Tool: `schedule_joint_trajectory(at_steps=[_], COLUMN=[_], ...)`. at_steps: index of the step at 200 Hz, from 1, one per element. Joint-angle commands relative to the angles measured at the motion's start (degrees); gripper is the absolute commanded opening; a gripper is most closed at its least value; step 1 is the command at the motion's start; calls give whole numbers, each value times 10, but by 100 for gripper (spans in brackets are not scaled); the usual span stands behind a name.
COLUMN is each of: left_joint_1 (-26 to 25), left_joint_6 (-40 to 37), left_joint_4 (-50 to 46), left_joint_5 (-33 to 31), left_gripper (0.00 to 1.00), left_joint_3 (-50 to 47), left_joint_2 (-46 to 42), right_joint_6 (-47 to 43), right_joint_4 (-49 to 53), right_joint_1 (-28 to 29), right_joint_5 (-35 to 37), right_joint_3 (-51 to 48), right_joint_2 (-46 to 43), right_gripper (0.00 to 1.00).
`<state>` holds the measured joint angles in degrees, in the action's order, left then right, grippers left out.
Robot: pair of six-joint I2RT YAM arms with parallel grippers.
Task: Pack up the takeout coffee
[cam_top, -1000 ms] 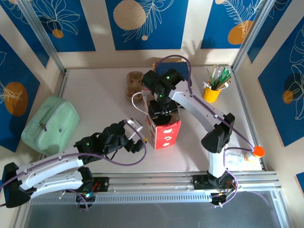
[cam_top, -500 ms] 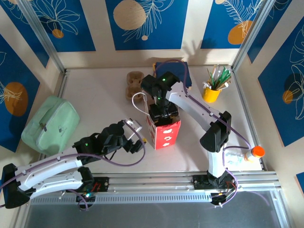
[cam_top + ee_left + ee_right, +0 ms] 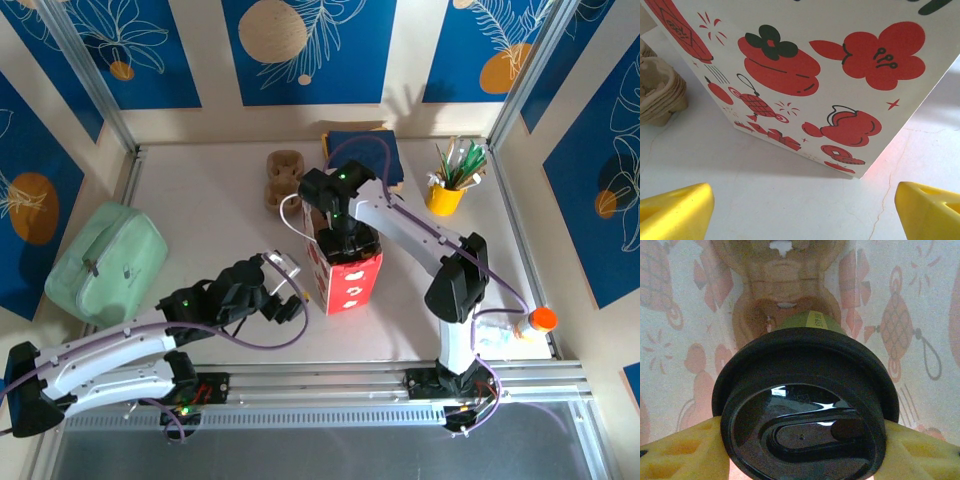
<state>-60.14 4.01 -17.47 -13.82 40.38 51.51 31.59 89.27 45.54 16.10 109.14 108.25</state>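
Observation:
The takeout coffee, green-sided under a round black lid, is held inside the red-and-white printed paper bag, whose inner walls surround it. My right gripper is shut on the cup just below the lid, one yellow finger on each side. From above, the right gripper is sunk into the bag's open top. A brown pulp carrier lies under the cup in the bag. My left gripper stands open just left of the bag, with yellow fingertips wide apart and nothing between them.
Stacked pulp cup carriers sit behind the bag, and they appear again at the left. A navy cloth and a yellow cup of sticks stand at the back. A mint pouch lies far left, an orange-capped bottle near right.
The right gripper has gone down and a little toward the near side, deeper into the bag with the cup, uncovering the navy cloth behind. The left arm has hardly moved.

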Motion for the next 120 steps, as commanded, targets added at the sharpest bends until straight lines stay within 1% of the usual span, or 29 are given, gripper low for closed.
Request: schedule_joint_trajectory(at_steps=[1,120], left_joint_1=[-3,-4], left_joint_6=[1,10], left_joint_4=[6,6], left_joint_5=[-2,3], left_gripper=[93,93], left_joint_3=[-3,-7], left_joint_2=[0,1], right_joint_6=[7,22], right_joint_4=[-14,-72], right_joint_1=[1,3], right_joint_5=[-11,-14], right_joint_3=[-11,-66], right_joint_2=[-28,-63], right_gripper=[62,62])
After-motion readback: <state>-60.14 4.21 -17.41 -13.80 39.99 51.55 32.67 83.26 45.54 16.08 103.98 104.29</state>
